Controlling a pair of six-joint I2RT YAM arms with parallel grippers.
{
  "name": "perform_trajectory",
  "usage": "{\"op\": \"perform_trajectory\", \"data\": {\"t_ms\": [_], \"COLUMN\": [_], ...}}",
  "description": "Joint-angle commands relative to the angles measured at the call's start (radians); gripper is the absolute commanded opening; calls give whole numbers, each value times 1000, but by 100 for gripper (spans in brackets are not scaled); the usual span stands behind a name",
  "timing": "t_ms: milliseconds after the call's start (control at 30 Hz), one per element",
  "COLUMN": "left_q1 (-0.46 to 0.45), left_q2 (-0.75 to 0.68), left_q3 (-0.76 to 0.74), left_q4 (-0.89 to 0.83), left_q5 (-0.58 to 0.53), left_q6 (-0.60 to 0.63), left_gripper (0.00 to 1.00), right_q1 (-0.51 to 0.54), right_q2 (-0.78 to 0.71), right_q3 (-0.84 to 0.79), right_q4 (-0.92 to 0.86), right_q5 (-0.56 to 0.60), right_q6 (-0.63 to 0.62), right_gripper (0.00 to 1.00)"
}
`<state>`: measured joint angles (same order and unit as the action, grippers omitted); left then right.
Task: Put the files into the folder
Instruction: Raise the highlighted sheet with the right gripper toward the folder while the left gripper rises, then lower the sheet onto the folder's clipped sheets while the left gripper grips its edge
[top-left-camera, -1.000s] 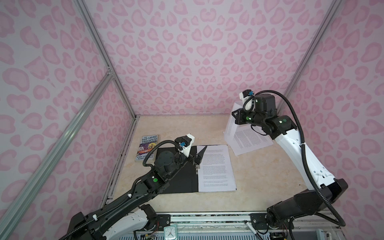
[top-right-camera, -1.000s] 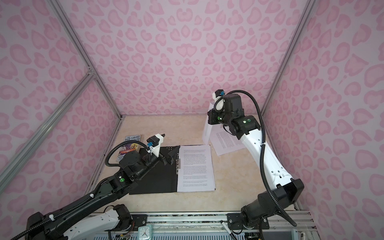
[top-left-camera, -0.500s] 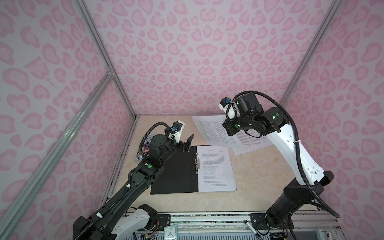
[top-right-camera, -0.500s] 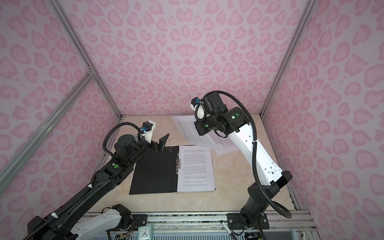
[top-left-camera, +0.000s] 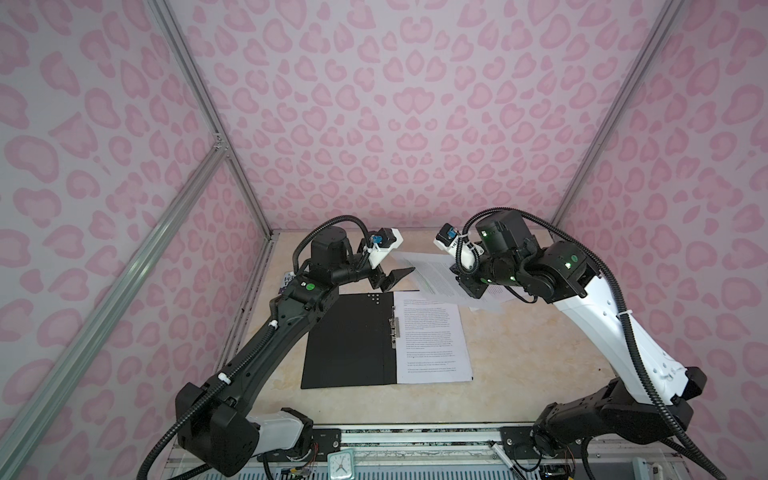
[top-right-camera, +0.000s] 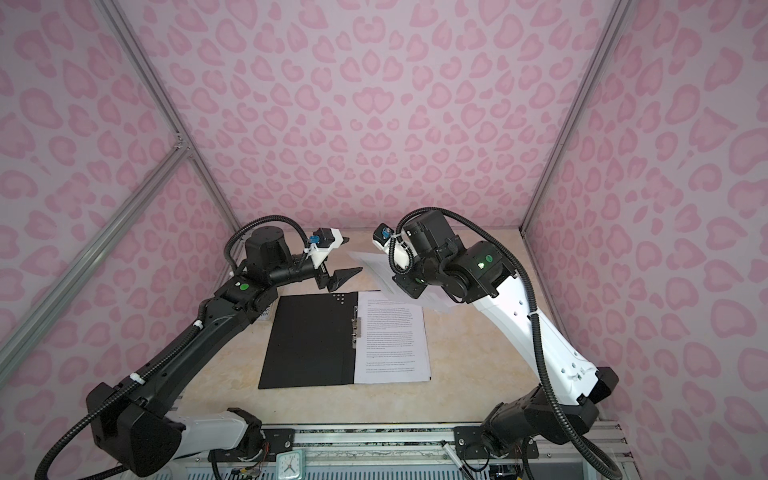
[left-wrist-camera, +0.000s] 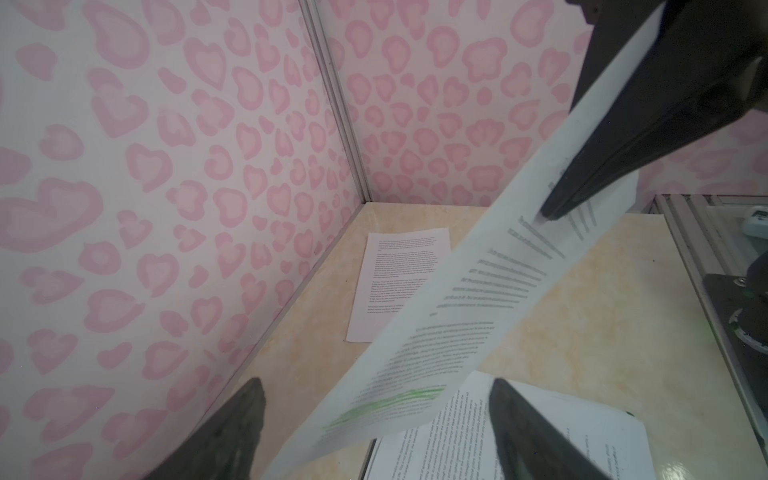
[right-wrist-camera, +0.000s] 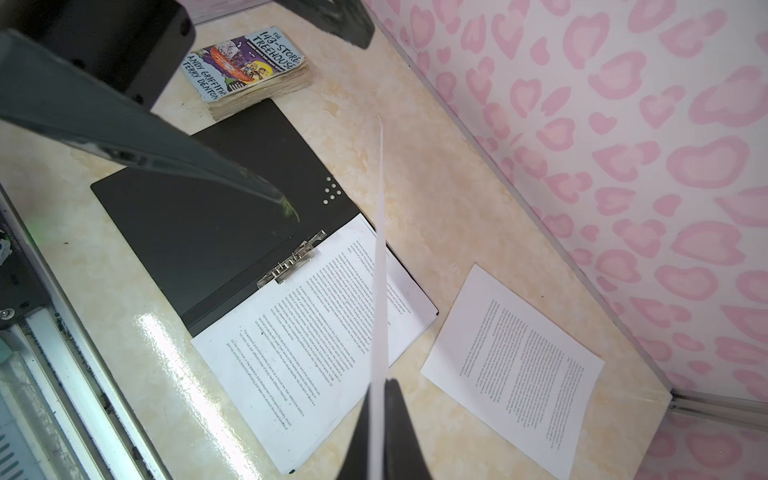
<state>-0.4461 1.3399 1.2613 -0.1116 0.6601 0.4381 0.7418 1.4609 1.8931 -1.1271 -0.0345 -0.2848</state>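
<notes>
Top views, folder (top-left-camera: 349, 345) (top-right-camera: 309, 345): black, lying open and flat in the middle of the table (top-left-camera: 519, 374); metal clip (top-left-camera: 392, 328) along the spine.
Top views, filed sheets (top-left-camera: 432, 336) (top-right-camera: 392, 340): white printed stack on the folder's right half.
Top views, held sheet (top-left-camera: 430, 272) (top-right-camera: 376, 270): in the air beyond the folder's far edge, between my two arms.
Top views, right jaws: pressed together on the held sheet.
Top views, left jaws: spread, at the sheet's end nearer my left arm; whether they touch it I cannot tell.
Top views, book (top-left-camera: 288, 281): mostly hidden behind my left arm, by the folder's far left corner.
Left wrist view, held sheet (left-wrist-camera: 457, 307): slants across the frame; green highlighted line (left-wrist-camera: 386, 401) near its lower end.
Left wrist view, left fingers (left-wrist-camera: 232, 436): wide apart, the sheet's lower end between them.
Left wrist view, right fingers (left-wrist-camera: 644, 137): pinching the sheet's upper end.
Left wrist view, loose sheet (left-wrist-camera: 399, 286): flat on the table, near the wall.
Right wrist view, held sheet (right-wrist-camera: 380, 270): seen edge-on, clamped between my right fingers (right-wrist-camera: 401, 436).
Right wrist view, folder (right-wrist-camera: 208, 216): open; clip (right-wrist-camera: 291, 259) at the spine, filed sheets (right-wrist-camera: 299, 340) on one half.
Right wrist view, loose sheet (right-wrist-camera: 511, 361): on the table just beside the folder, apart from it.
Right wrist view, book (right-wrist-camera: 249, 66): colourful paperback touching the folder's corner.
</notes>
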Motion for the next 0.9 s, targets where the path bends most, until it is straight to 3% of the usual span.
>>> {"op": "perform_trajectory", "data": {"t_ms": [0, 167, 433, 567, 600, 767, 833, 867], "left_q1": [1, 1, 1, 0, -1, -9, -16, -22], "left_q2": [40, 97, 129, 128, 127, 129, 130, 132], "left_q3": [58, 119, 136, 132, 130, 132, 130, 131], "left_q4": [-98, -123, -168, -200, -199, -218, -218, -213], "left_q5": [111, 155, 254, 318, 322, 322, 317, 308], "left_q6": [76, 67, 41, 29, 22, -15, -32, -50], "left_gripper": [80, 71, 44, 38, 31, 27, 19, 8], "right_q1": [12, 33, 35, 36, 36, 36, 36, 35], "right_q2": [-9, -20, -36, -44, -46, -51, -55, -57], "right_q3": [-14, -38, -56, -70, -74, -79, -81, -84], "right_q4": [29, 44, 70, 92, 96, 113, 120, 126], "right_q5": [-20, 10, 20, 26, 26, 24, 19, 15], "right_q6": [-69, -88, -96, -100, -100, -103, -103, -102], "right_gripper": [0, 0, 0, 0, 0, 0, 0, 0]}}
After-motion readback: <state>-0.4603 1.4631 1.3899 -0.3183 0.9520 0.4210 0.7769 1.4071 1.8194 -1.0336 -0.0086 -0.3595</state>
